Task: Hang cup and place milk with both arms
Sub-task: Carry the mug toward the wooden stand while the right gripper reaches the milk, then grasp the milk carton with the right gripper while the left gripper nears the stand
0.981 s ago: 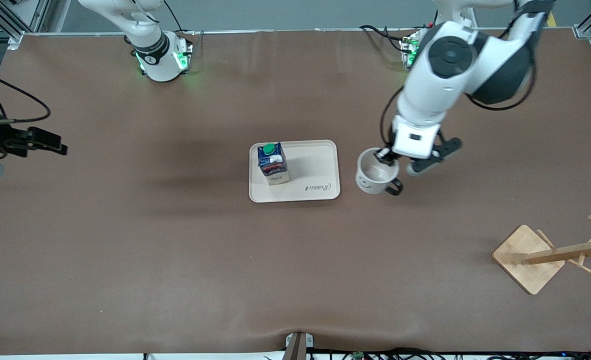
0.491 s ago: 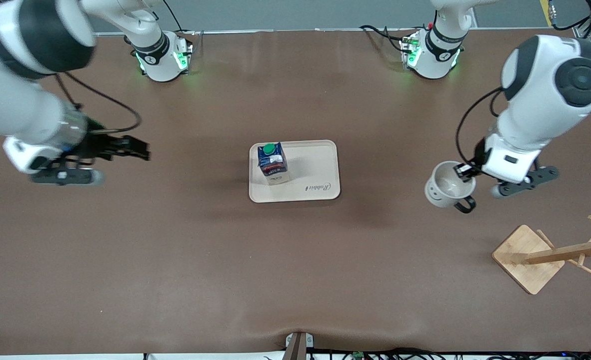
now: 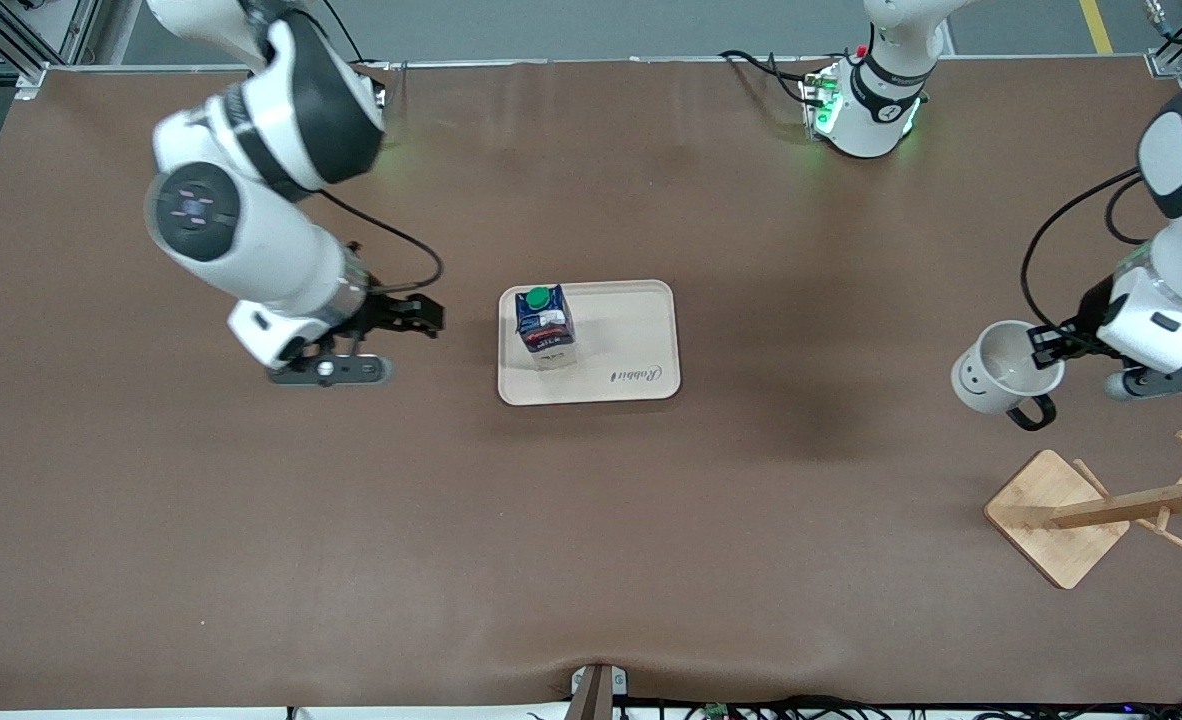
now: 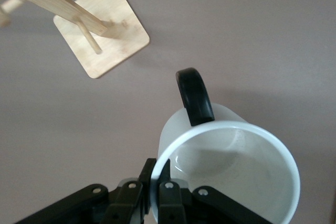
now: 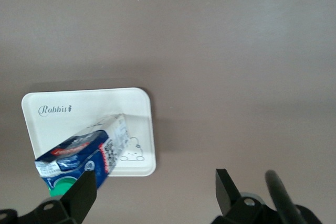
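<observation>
Mug held over the worktop near the rack; milk carton on the tray.

Nearest the front camera, the wooden mug rack [image 3: 1091, 512] stands on the brown worktop [image 3: 591, 540] at the left arm's end. Over the worktop close to it, the left gripper [image 4: 155, 190] has its fingers [image 4: 169, 199] pinched on the rim of the white mug [image 3: 995, 369], black handle toward the rack. The milk carton [image 3: 545, 326] stands upright on the cream tray [image 3: 631, 345] mid-worktop. The right gripper [image 3: 403, 316] hovers beside the tray, fingers [image 5: 227, 188] spread wide, holding nothing.

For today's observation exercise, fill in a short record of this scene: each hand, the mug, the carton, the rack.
left hand: shut on the mug's rim, in the air
mug: white, black handle, smiley face, above the table near the wooden rack
right hand: open, beside the tray
milk carton: upright on the tray
</observation>
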Controlling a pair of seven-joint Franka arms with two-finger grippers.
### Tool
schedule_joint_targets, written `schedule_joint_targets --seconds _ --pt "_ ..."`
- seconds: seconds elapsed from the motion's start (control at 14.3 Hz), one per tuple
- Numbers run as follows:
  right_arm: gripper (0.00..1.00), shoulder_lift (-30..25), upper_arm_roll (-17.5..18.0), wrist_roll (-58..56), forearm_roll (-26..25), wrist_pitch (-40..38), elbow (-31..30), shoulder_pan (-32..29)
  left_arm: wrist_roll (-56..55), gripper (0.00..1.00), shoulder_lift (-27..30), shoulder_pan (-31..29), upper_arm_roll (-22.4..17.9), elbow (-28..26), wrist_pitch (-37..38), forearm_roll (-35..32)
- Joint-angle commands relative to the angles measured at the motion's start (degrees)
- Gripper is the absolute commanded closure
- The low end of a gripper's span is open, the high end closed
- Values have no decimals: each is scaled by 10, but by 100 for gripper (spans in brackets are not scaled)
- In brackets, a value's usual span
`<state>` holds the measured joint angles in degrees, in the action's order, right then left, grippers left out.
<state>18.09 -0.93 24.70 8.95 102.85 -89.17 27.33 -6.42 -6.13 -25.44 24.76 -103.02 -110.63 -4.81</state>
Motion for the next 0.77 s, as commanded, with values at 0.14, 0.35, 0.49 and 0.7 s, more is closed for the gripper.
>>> schedule_joint_targets --seconds 0.14,0.35,0.49,0.7 --pt "0 37 -6 69 5 53 1 56 134 100 -9 -43 6 45 5 1" --pt "0 49 -5 83 18 68 2 74 188 100 -23 -64 6 63 5 1" --pt "0 68 -5 82 19 87 4 81 210 100 -27 -69 6 64 5 1" --pt "0 89 -5 82 29 97 8 107 238 100 -31 -84 6 74 3 2"
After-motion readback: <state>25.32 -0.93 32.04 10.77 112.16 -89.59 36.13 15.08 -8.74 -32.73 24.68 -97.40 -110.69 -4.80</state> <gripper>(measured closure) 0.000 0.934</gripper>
